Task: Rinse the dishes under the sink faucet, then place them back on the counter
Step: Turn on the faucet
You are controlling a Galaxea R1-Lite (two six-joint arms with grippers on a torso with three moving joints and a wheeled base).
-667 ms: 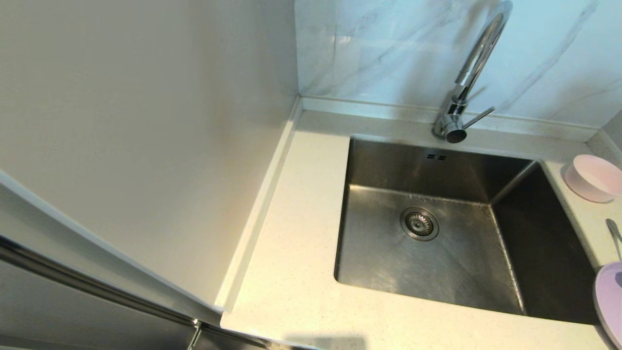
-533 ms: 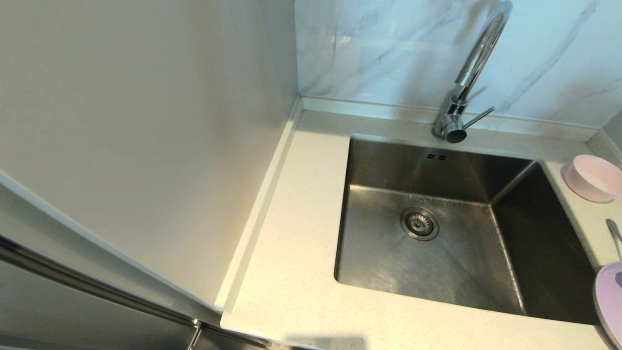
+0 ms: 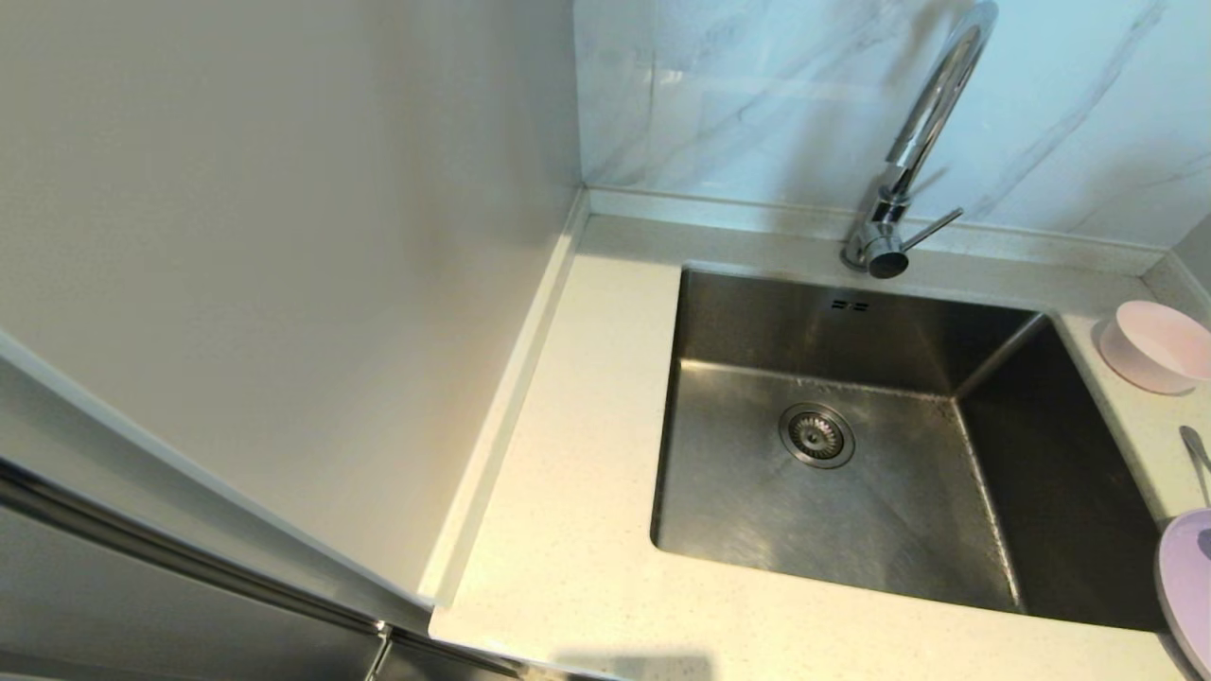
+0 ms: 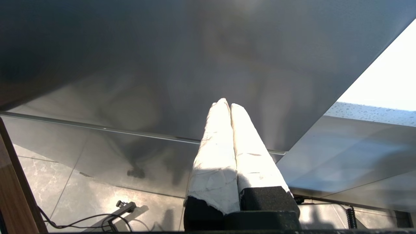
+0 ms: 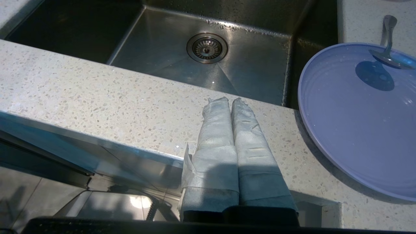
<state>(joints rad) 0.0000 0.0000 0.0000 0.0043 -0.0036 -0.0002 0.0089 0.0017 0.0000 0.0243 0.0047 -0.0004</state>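
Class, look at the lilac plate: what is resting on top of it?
A metal spoon rests bowl-end on the lilac plate, its handle reaching onto the counter. Water droplets dot the plate. What lies under the plate is covered.

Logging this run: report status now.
Left gripper shut, parked in front of grey panel left of counter. Right gripper shut over counter. Plate, spoon, bowl beside empty sink.

The counter (image 5: 97, 97) is cream-white with fine brown and grey specks. The sink (image 3: 851, 492) is brushed grey steel, its drain strainer (image 3: 816, 435) ringed and slotted. The plate (image 5: 357, 123) is lilac, the bowl (image 3: 1156, 346) pale pink, the spoon (image 5: 386, 42) and faucet (image 3: 922, 142) shiny chrome. Both grippers' fingers (image 5: 224, 143) are wrapped in white.
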